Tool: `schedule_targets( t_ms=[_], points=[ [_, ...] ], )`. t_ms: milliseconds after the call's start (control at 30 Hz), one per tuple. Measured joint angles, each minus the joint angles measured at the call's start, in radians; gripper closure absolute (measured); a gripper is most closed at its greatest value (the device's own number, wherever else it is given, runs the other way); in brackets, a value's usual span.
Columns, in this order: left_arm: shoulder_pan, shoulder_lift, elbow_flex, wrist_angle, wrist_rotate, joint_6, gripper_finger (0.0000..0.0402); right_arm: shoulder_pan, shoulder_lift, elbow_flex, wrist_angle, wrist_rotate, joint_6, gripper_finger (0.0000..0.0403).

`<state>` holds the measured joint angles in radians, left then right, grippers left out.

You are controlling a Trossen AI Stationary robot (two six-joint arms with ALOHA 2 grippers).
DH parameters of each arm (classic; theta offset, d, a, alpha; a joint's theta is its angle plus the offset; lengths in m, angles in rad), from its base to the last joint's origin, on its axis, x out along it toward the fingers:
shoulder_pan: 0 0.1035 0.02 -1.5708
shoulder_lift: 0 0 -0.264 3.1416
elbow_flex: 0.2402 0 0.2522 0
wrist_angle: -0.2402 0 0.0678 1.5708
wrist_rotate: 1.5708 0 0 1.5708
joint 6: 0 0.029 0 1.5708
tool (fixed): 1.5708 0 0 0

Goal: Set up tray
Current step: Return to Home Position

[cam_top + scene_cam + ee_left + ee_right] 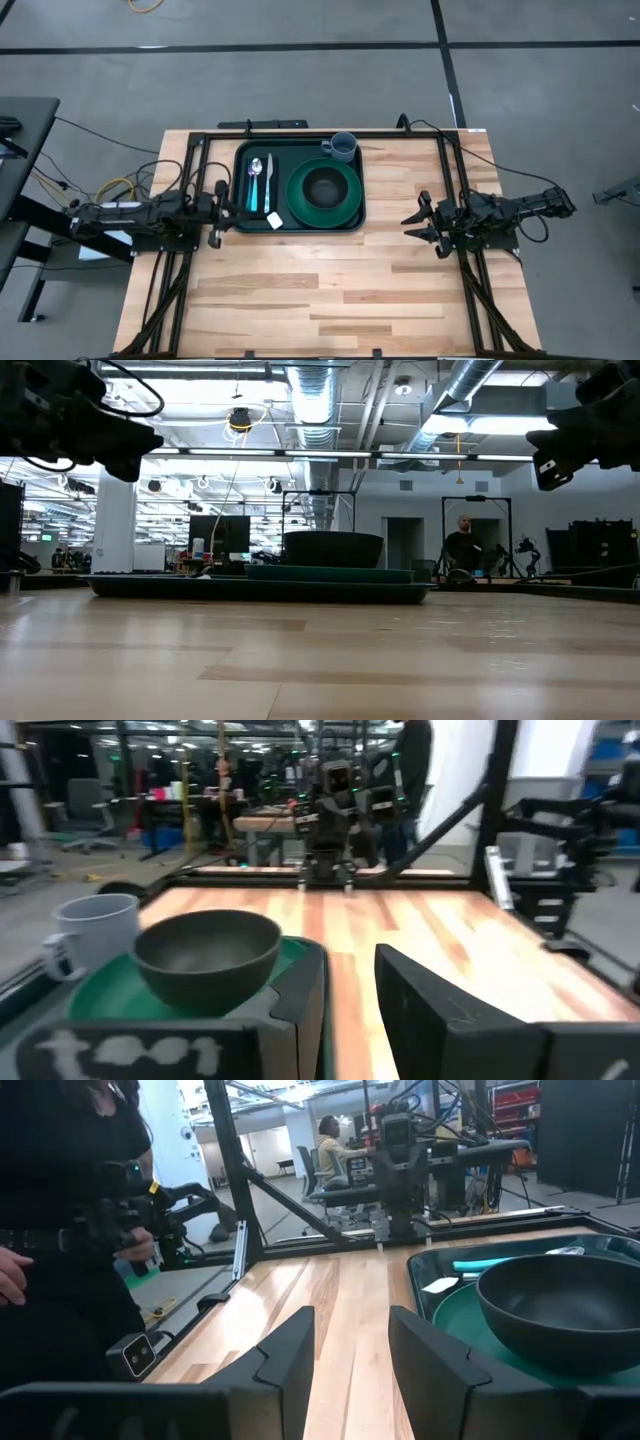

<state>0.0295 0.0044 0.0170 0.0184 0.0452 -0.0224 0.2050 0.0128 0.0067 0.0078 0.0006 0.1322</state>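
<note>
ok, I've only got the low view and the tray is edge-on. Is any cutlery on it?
Observer: Yes. From above, cutlery lies on the tray, on the left arm's side, next to the green plate.
Operator: Is the bowl on the plate or beside it?
Observer: On it. The bowl sits in the plate's middle.
Operator: Any mug?
Observer: Yes, a grey-blue mug stands at the tray's top right corner in the high view.
Operator: And the end effectors?
Observer: Both are open and hold nothing. The left end effector is at the tray's edge. The right end effector is apart from the tray, on its other side.
</note>
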Motion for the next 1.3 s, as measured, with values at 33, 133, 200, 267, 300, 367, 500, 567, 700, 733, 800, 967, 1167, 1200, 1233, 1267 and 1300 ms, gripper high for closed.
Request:
schedule_targets(
  t_ms=[33, 133, 200, 267, 300, 367, 500, 567, 700, 733, 800, 967, 1167, 1200, 1233, 1267, 1300],
  points=[
    [0.000, 0.000, 0.000, -0.004, -0.017, 0.008, 0.0317, 0.000, 0.000, 0.000, 0.000, 0.000, 0.000, 0.0281],
    [0.000, 0.005, 0.001, -0.012, -0.060, 0.014, 0.0317, 0.000, 0.000, 0.000, 0.000, 0.000, 0.000, 0.0281],
    [0.000, 0.006, 0.001, -0.010, -0.068, 0.007, 0.0317, 0.000, 0.000, 0.000, 0.000, 0.000, 0.000, 0.0281],
    [0.000, 0.006, 0.001, -0.010, -0.070, -0.005, 0.0317, 0.000, 0.000, 0.000, 0.000, 0.000, 0.000, 0.0281],
    [0.000, 0.006, 0.001, -0.010, -0.070, -0.008, 0.0317, 0.000, 0.000, 0.000, 0.000, 0.000, 0.000, 0.0281],
    [0.000, 0.007, 0.001, -0.010, -0.071, -0.012, 0.0317, 0.000, 0.000, 0.000, 0.000, 0.000, 0.000, 0.0281],
    [0.000, 0.007, 0.001, -0.010, -0.073, -0.012, 0.0317, 0.000, 0.000, 0.000, 0.000, 0.000, 0.000, 0.0281],
    [-0.001, 0.007, 0.001, -0.010, -0.073, -0.013, 0.0317, 0.000, 0.000, 0.000, 0.000, 0.000, 0.000, 0.0281],
    [-0.001, 0.007, 0.002, -0.011, -0.076, -0.013, 0.0317, 0.000, 0.000, 0.000, 0.000, 0.000, 0.000, 0.0281],
    [-0.001, 0.007, 0.002, -0.011, -0.076, -0.013, 0.0317, 0.000, 0.000, 0.000, 0.000, 0.000, 0.000, 0.0281],
    [-0.001, 0.007, 0.002, -0.012, -0.076, -0.013, 0.0317, 0.000, 0.000, 0.000, 0.000, 0.000, 0.000, 0.0281],
    [-0.001, 0.007, 0.002, -0.012, -0.076, -0.014, 0.0317, 0.000, 0.000, 0.000, 0.000, 0.000, 0.000, 0.0281],
    [-0.001, 0.007, 0.002, -0.012, -0.076, -0.016, 0.0317, 0.000, 0.000, 0.000, 0.000, 0.000, 0.000, 0.0281],
    [-0.001, 0.007, 0.002, -0.012, -0.076, -0.016, 0.0317, 0.000, 0.000, 0.000, 0.000, 0.000, 0.000, 0.0281],
    [-0.001, 0.007, 0.002, -0.012, -0.076, -0.016, 0.0317, 0.000, 0.000, 0.000, 0.000, 0.000, 0.000, 0.0281],
    [-0.001, 0.007, 0.002, -0.012, -0.076, -0.016, 0.0317, 0.000, 0.000, 0.000, 0.000, 0.000, 0.000, 0.0281],
    [-0.001, 0.007, 0.002, -0.012, -0.076, -0.016, 0.0317, 0.000, 0.000, 0.000, 0.000, 0.000, 0.000, 0.0281]
  ],
)
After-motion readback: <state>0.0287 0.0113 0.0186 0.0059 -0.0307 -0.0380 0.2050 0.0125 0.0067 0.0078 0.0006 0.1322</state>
